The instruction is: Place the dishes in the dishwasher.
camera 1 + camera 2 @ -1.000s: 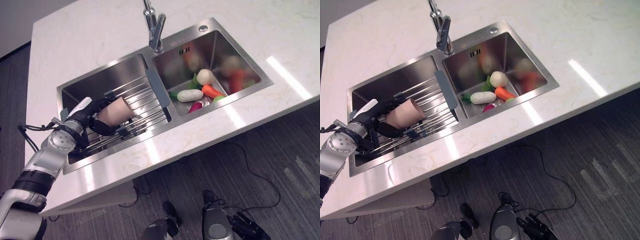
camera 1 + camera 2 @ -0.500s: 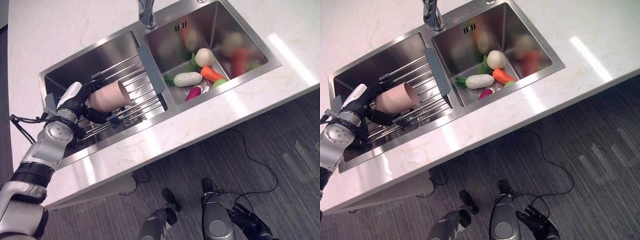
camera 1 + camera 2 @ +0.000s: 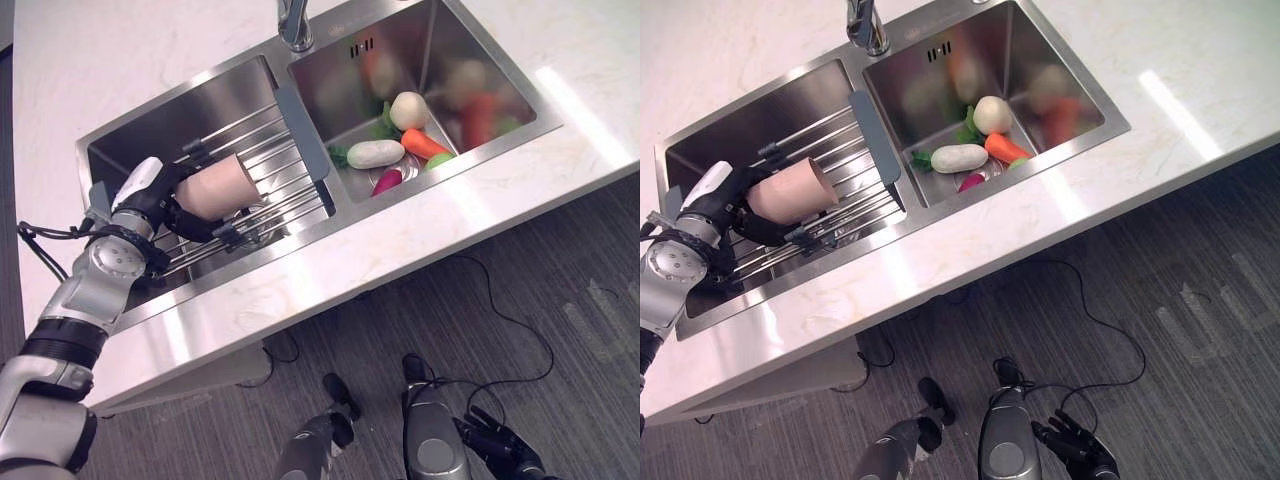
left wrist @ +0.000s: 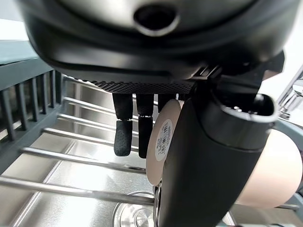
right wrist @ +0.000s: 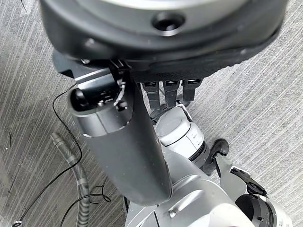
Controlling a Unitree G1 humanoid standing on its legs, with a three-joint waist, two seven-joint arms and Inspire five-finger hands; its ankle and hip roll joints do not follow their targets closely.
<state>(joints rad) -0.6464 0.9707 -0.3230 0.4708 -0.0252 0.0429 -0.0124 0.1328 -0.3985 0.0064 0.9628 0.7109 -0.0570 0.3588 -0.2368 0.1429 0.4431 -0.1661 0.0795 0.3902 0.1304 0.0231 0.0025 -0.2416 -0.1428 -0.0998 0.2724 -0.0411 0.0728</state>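
White marbled counter (image 3: pixel 120 60) with a steel double sink (image 3: pixel 480 140) set into it. Tap (image 3: pixel 294 22) stands at the back edge, over the divider between basins. Left basin: roll-up rack (image 3: pixel 270 185) of steel rods, grey end bar (image 3: pixel 303 150) lying along the divider; a round drain (image 4: pixel 135 215) shows below the rods. Right basin: toy vegetables heaped together near the front wall — white radish (image 3: pixel 375 154), orange carrot (image 3: pixel 425 146), a round white piece (image 3: pixel 408 110), a magenta piece (image 3: pixel 386 181), green bits (image 3: pixel 437 160) between them. Dark grey floor (image 3: pixel 540 290) under the counter edge.
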